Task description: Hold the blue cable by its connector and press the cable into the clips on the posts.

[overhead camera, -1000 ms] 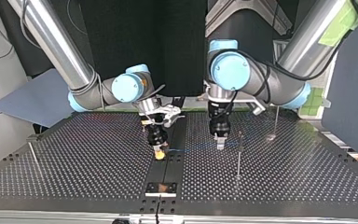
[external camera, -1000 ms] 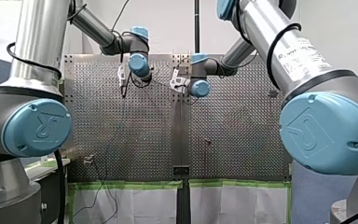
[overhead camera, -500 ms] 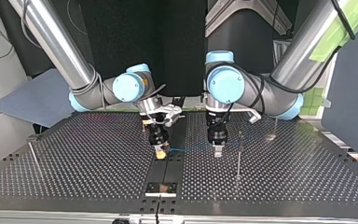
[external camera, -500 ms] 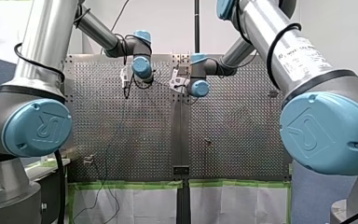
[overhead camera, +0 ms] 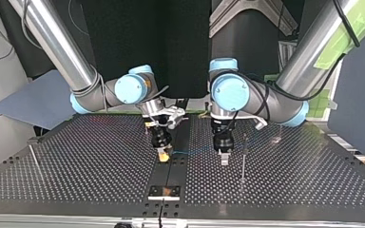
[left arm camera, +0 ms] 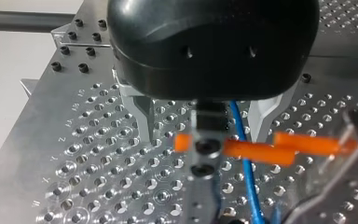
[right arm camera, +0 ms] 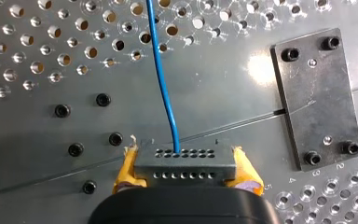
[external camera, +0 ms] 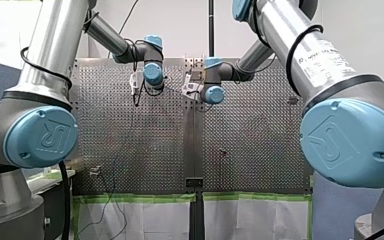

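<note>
My right gripper [right arm camera: 185, 179] is shut on the grey connector [right arm camera: 185, 163], with its yellow pads [right arm camera: 127, 168] on either side. The blue cable [right arm camera: 163, 79] runs from the connector ahead over the perforated table. In the top view it stretches from my right gripper [overhead camera: 162, 155] across to my left gripper [overhead camera: 224, 159]. My left gripper [left arm camera: 203, 128] is open, and its metal fingers [left arm camera: 144, 116] straddle the blue cable [left arm camera: 243, 158]. A post with a clip [left arm camera: 204, 154] and blurred orange pieces [left arm camera: 256, 151] stands just in front of it. That thin post [overhead camera: 243, 156] is right beside my left gripper.
Another thin post [overhead camera: 33, 154] stands at the top view's left and one [overhead camera: 281, 126] right of its middle, toward the back. A black plate with screws [right arm camera: 317, 98] lies beside the connector. A small bracket [overhead camera: 164, 191] sits at the table's seam near the top view's bottom.
My left gripper has come nearer in the top view, closing in on the thin post. My right gripper has stayed still on the connector.
</note>
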